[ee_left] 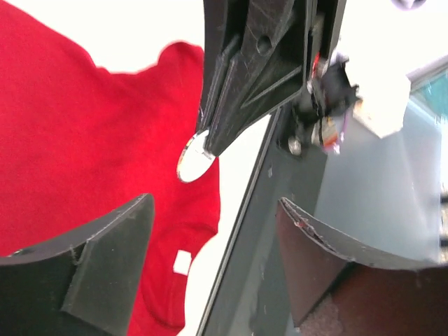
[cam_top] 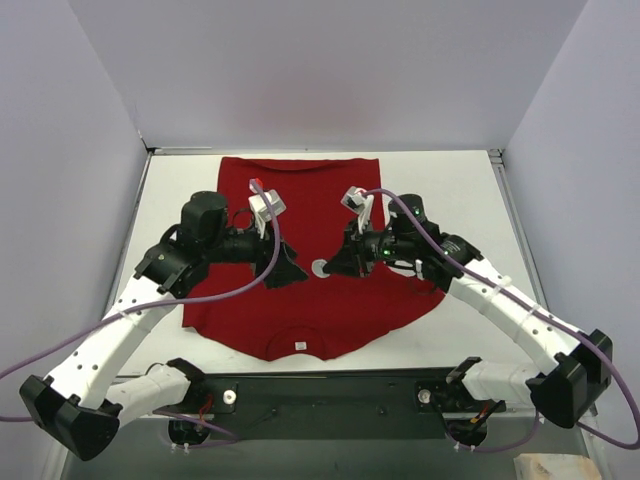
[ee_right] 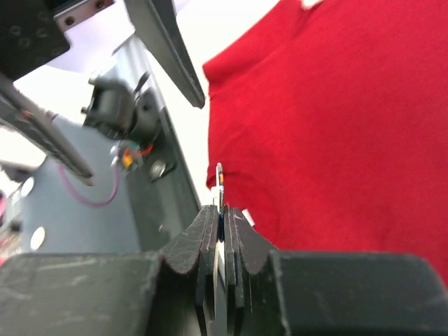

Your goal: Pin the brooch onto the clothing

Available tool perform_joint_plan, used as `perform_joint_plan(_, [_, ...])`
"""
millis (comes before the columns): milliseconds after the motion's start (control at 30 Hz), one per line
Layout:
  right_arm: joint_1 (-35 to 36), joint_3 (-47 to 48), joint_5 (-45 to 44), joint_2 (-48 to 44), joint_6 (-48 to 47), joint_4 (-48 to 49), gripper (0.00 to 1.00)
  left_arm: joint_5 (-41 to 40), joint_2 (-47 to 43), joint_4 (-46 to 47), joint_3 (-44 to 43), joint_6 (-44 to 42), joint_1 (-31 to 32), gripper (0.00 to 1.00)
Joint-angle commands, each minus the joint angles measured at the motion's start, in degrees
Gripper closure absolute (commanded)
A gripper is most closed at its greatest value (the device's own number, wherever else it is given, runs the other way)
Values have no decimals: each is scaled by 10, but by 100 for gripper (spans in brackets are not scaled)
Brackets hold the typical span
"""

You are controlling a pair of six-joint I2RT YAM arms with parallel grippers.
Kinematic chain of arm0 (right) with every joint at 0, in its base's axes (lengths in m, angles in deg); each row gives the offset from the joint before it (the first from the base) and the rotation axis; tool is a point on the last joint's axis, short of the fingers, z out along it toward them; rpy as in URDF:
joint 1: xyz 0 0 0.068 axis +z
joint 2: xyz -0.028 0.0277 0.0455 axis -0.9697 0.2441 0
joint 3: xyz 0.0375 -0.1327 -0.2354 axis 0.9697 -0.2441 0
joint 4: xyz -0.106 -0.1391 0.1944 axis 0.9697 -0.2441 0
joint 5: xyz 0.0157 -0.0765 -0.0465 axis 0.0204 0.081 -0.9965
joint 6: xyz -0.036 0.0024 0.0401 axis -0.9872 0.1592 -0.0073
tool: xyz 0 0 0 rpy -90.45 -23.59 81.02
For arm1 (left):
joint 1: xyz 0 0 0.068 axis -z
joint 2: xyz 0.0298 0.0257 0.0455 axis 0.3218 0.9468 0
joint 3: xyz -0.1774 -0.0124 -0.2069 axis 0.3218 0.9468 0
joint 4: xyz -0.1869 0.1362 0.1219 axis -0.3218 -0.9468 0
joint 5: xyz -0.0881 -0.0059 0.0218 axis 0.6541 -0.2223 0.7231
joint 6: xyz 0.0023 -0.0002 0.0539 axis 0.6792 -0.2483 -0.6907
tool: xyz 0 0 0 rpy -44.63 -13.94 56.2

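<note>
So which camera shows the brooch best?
Left wrist: the brooch shows its round face, pinched by the right tool. Right wrist sees only its thin edge; the top view, just a tiny pale speck.

We see the clothing (cam_top: 300,195) plain deep red; its collar label (cam_top: 299,346) white; the brooch (cam_top: 319,268) showing a pale silvery face.

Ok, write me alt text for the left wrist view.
The right pincer points down from the top edge, shut on the small round brooch, seen against the red T-shirt. The left pincer frames the bottom, wide open with nothing in it.
</note>
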Motion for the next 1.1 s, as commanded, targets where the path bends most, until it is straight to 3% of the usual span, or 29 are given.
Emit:
perform_joint_plan(0, [-4,-50,-76,-63,48,120,100,-27,-30,154,51,95,-7,18])
perform_joint_plan(100, [-5,-83,-121,-98,87,176,100,-26,-39,269,106,176,-9,16])
perform_joint_plan(200, [-5,-130,-145,-133,129,258,100,-11,-41,448,164,262,-9,16])
perform_joint_plan(300, [-9,-160,-153,-157,164,319,100,-1,-22,517,181,319,-9,16])
perform_joint_plan(567, [-13,-157,-108,-153,190,348,100,54,23,607,181,370,-10,21])
perform_joint_plan(700, [-15,-162,-100,-156,195,356,100,70,38,628,184,378,-9,37])
perform_joint_plan(733, [-16,-161,-99,-158,197,355,100,72,40,633,186,384,-9,47])
perform_joint_plan(1067, [-18,-162,-97,-155,197,346,100,72,45,645,193,386,-10,67])
